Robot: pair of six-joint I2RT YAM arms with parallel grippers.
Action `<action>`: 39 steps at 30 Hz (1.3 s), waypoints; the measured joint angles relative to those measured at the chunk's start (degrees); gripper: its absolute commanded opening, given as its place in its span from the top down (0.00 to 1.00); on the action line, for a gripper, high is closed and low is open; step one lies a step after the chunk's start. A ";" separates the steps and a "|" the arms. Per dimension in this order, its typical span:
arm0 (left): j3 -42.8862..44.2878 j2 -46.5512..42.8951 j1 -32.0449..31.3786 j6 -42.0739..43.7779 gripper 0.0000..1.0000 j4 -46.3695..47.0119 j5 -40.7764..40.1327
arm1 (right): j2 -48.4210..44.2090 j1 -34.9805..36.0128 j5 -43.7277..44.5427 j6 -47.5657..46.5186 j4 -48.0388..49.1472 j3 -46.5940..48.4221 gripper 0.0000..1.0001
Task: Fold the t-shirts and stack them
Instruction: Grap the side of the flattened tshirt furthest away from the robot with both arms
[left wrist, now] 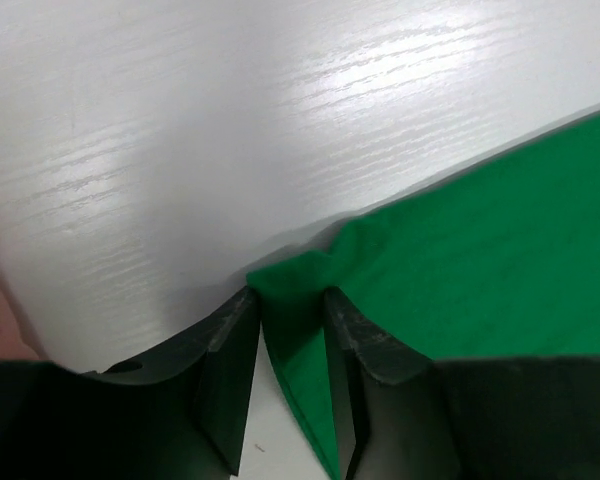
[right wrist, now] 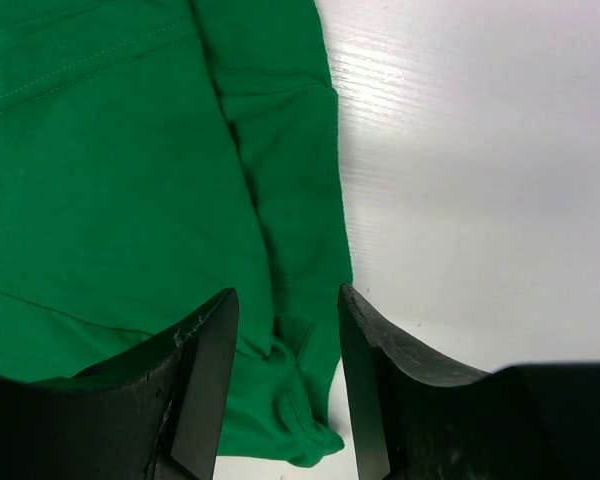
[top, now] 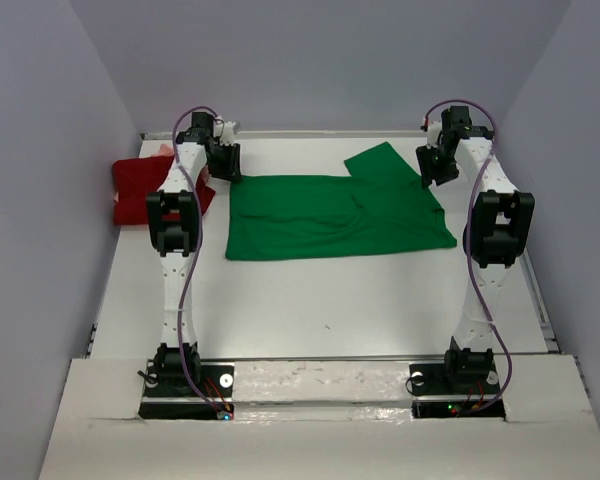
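Observation:
The bright green t-shirt (top: 330, 215) lies spread flat in the middle of the table, with one sleeve (top: 380, 160) sticking out at the back right. My left gripper (top: 230, 172) is at its back left corner. In the left wrist view that gripper (left wrist: 290, 300) is closing on the bunched green corner (left wrist: 285, 285) between both fingertips. My right gripper (top: 435, 175) is at the shirt's back right edge. The right wrist view shows it (right wrist: 285, 300) open, straddling a rumpled green hem (right wrist: 295, 400) without squeezing it. The dark red t-shirt (top: 140, 190) lies crumpled at the far left.
A sliver of pale pink cloth (top: 164, 150) shows behind the red shirt, by the left wall. Grey walls close in the table (top: 330, 290) on the left, back and right. A white board (top: 310, 380) crosses the near edge between the arm bases.

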 measured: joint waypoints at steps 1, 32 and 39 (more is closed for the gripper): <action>0.00 0.09 -0.13 -0.02 0.63 0.00 -0.13 | 0.00 0.00 -0.04 0.00 0.00 0.00 0.50; -1.31 -0.92 -3.37 0.46 1.00 0.63 -8.61 | 16.79 0.00 -7.37 1.29 -4.66 24.76 0.51; -3.82 -2.58 -3.67 0.63 1.00 0.61 -9.86 | 20.04 -0.02 -7.28 1.29 -5.35 25.24 0.51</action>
